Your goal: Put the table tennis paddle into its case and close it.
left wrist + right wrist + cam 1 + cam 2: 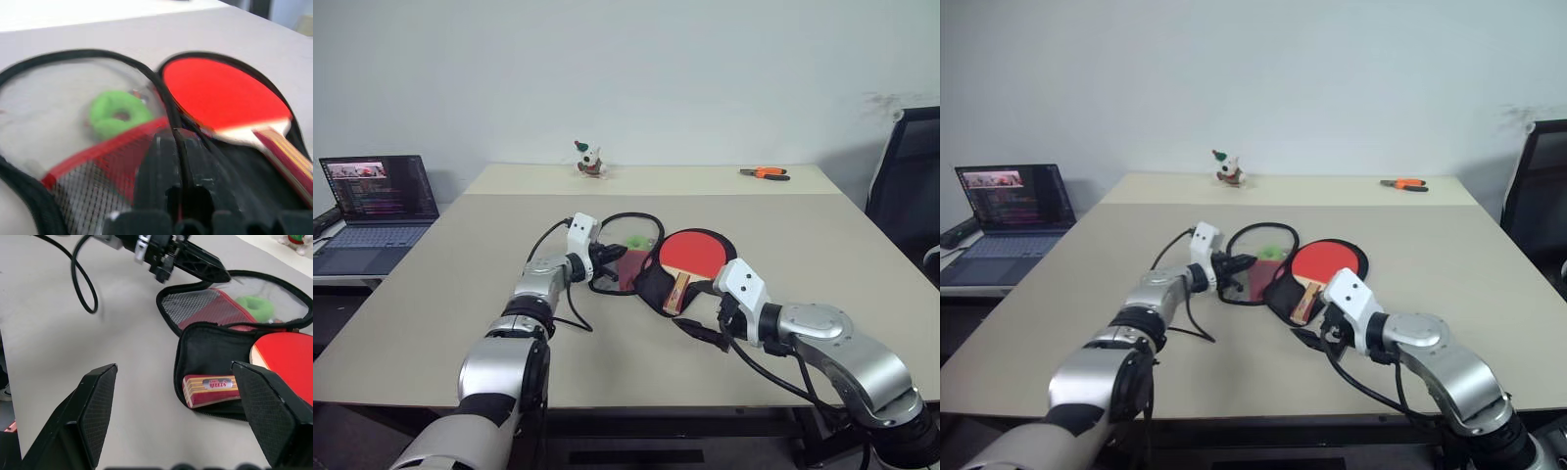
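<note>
The case (649, 286) lies open mid-table, its black half to the right and its clear and mesh lid (628, 227) to the left. The table tennis paddle (695, 253) rests in the black half, red face up, with its wooden handle (210, 387) toward the near edge. My left gripper (217, 273) reaches in from the left, and its fingers (156, 171) stand together around the lid's black zipper rim (168, 105). A green ring-shaped thing (117, 112) shows through the clear lid. My right gripper (700, 331) hovers open just in front of the handle end, holding nothing.
An open laptop (377, 211) sits on a side table at the left. A small toy figure (590, 160) and orange-handled pliers (766, 173) lie at the far edge. A black chair (911, 186) stands at the right. My left arm's black cable (570, 311) loops on the table.
</note>
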Action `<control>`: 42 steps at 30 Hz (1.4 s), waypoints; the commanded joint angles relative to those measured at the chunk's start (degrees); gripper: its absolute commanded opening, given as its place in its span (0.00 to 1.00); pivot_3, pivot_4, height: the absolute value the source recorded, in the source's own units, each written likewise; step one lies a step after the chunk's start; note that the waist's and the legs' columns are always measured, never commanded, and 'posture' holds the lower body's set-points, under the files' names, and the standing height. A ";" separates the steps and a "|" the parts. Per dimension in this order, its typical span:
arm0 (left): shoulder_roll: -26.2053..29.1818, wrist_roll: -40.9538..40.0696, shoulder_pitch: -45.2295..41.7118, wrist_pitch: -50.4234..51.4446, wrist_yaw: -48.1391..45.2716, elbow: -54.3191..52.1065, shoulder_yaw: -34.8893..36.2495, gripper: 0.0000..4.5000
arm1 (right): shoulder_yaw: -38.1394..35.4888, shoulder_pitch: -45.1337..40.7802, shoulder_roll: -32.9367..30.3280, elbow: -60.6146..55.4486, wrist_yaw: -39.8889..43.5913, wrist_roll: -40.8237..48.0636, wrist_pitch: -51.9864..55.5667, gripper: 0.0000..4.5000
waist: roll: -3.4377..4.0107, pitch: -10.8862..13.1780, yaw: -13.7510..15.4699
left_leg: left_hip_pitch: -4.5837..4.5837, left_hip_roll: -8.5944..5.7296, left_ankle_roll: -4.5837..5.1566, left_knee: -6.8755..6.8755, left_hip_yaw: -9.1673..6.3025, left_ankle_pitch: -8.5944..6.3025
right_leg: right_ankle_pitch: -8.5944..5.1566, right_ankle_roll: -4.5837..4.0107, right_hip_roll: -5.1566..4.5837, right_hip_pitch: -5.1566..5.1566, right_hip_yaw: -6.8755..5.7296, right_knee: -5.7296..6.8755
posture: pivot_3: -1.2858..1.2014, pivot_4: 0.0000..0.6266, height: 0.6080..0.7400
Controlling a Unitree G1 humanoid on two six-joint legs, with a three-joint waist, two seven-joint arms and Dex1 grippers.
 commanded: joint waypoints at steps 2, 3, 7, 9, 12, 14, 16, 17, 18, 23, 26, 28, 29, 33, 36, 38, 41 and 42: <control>3.22 -0.91 2.64 1.39 -4.66 -4.86 -0.16 0.36 | -1.57 0.19 -0.83 -2.30 0.52 0.60 -0.72 0.91 | 0.00 0.00 0.03 | -0.01 0.00 0.00 0.00 -0.02 0.00 | 0.00 0.00 0.00 0.00 -0.02 0.01 | 0.52 0.24 1.00; 3.74 -1.43 3.59 1.95 -5.13 -5.96 0.16 0.46 | -1.66 0.30 -0.97 -2.32 0.62 0.64 -0.78 0.91 | 0.00 0.00 0.19 | -0.01 0.00 0.00 0.01 -0.03 0.00 | 0.00 0.00 -0.01 0.00 -0.02 0.01 | 0.52 0.24 1.00; 4.87 -3.09 7.21 4.55 -2.34 -9.10 2.00 0.77 | -1.66 0.32 -1.19 -2.08 1.04 0.64 -0.94 0.91 | 0.00 0.00 0.33 | -0.02 -0.01 0.00 0.03 -0.04 0.00 | 0.00 0.00 -0.03 0.02 -0.02 0.00 | 0.52 0.24 1.00; 4.62 -3.55 8.38 5.81 0.86 -9.35 2.94 0.93 | -1.45 0.16 -1.16 -1.84 1.25 0.52 -1.08 0.91 | 0.00 0.00 0.34 | -0.02 0.00 0.00 0.03 -0.07 0.00 | 0.00 0.00 -0.03 0.02 -0.02 0.00 | 0.52 0.24 1.00; 4.05 -4.15 9.67 7.17 4.27 -9.96 3.80 1.00 | -1.30 0.01 -1.19 -1.68 1.46 0.44 -1.18 0.91 | 0.00 0.00 0.34 | -0.02 0.00 0.00 0.04 -0.07 0.00 | 0.00 0.00 -0.03 0.02 -0.02 0.01 | 0.52 0.24 1.00; 3.49 -5.10 10.34 9.35 4.90 -10.76 4.26 1.00 | -1.30 0.02 -1.30 -1.71 1.59 0.42 -1.19 0.91 | 0.00 0.00 0.34 | -0.02 0.00 0.00 0.04 -0.06 0.00 | 0.00 0.00 -0.03 0.02 -0.02 0.01 | 0.52 0.24 1.00; 2.85 -5.97 10.94 12.57 4.92 -11.99 4.26 1.00 | -1.29 0.05 -1.42 -1.77 1.67 0.41 -1.14 0.91 | -0.01 0.00 0.35 | -0.02 0.00 0.00 0.04 -0.08 0.00 | 0.00 0.00 -0.04 0.02 -0.02 0.01 | 0.52 0.24 1.00; 2.52 -6.46 11.13 14.50 4.76 -12.69 4.27 1.00 | -1.30 0.07 -1.44 -1.81 1.67 0.41 -1.12 0.91 | -0.01 0.00 0.35 | -0.02 -0.01 0.00 0.04 -0.08 0.00 | 0.00 0.00 -0.03 0.03 -0.03 0.01 | 0.52 0.24 1.00; 2.32 -6.80 11.30 16.09 4.61 -13.41 4.16 1.00 | -1.31 0.07 -1.46 -1.83 1.68 0.42 -1.10 0.91 | -0.01 -0.01 0.35 | -0.01 -0.01 0.00 0.04 -0.08 0.00 | 0.00 0.00 -0.04 0.04 -0.03 0.01 | 0.52 0.24 1.00; 0.81 -9.44 10.91 25.32 2.65 -17.25 3.55 1.00 | -1.29 0.06 -1.53 -1.89 1.66 0.42 -0.95 0.91 | -0.02 -0.01 0.35 | -0.01 -0.02 0.00 0.05 -0.08 0.00 | 0.00 0.00 -0.04 0.06 -0.03 0.01 | 0.52 0.24 1.00; -0.18 -11.13 9.78 30.49 1.89 -19.08 3.38 1.00 | -1.27 -0.05 -1.56 -1.85 1.65 0.41 -0.87 0.91 | -0.03 -0.03 0.42 | -0.01 -0.02 0.00 0.06 -0.10 0.00 | 0.00 0.00 -0.04 0.07 -0.05 0.01 | 0.52 0.24 1.00; -0.67 -11.58 9.13 32.39 1.90 -19.74 3.13 1.00 | -1.27 -0.11 -1.57 -1.82 1.65 0.38 -0.87 0.91 | -0.03 -0.03 0.46 | -0.01 -0.03 0.00 0.07 -0.11 0.00 | 0.00 0.01 -0.04 0.09 -0.05 0.01 | 0.52 0.24 1.00; -1.03 -11.61 8.68 32.96 2.13 -19.70 3.01 1.00 | -1.27 -0.14 -1.56 -1.81 1.64 0.37 -0.88 0.91 | -0.03 -0.03 0.47 | -0.01 -0.03 -0.01 0.08 -0.11 0.00 | 0.00 0.01 -0.04 0.09 -0.06 0.01 | 0.52 0.24 1.00; -2.43 -11.34 6.83 32.71 3.45 -18.45 3.31 1.00 | -1.27 -0.24 -1.42 -1.79 1.48 0.33 -0.88 0.91 | -0.04 -0.03 0.53 | -0.01 -0.03 -0.01 0.09 -0.12 0.00 | 0.00 0.01 -0.05 0.09 -0.05 0.01 | 0.52 0.24 1.00; -3.64 -11.86 4.73 32.11 3.89 -18.01 3.98 1.00 | -1.36 -0.24 -1.35 -1.92 1.31 0.36 -0.75 0.91 | -0.04 -0.02 0.54 | -0.02 -0.03 -0.01 0.09 -0.12 0.00 | 0.00 0.01 -0.05 0.09 -0.04 0.00 | 0.52 0.24 1.00; -4.53 -12.31 2.54 31.81 3.65 -18.00 4.23 1.00 | -1.47 -0.15 -1.38 -2.08 1.19 0.40 -0.67 0.91 | -0.04 -0.02 0.54 | -0.02 -0.03 -0.01 0.09 -0.11 0.00 | 0.00 0.01 -0.05 0.08 -0.05 0.00 | 0.52 0.24 1.00; -5.49 -13.16 -0.77 31.31 3.03 -17.72 4.74 1.00 | -1.54 -0.17 -1.37 -2.16 1.02 0.43 -0.58 0.91 | -0.05 -0.02 0.52 | -0.03 -0.03 -0.01 0.09 -0.10 0.00 | 0.00 0.02 -0.05 0.08 -0.06 0.00 | 0.52 0.24 1.00; -5.64 -13.34 -1.53 31.19 2.97 -17.48 4.84 1.00 | -1.53 -0.20 -1.35 -2.18 0.98 0.43 -0.56 0.91 | -0.05 -0.02 0.49 | -0.03 -0.03 -0.01 0.09 -0.09 0.00 | 0.00 0.02 -0.04 0.07 -0.05 0.00 | 0.52 0.24 1.00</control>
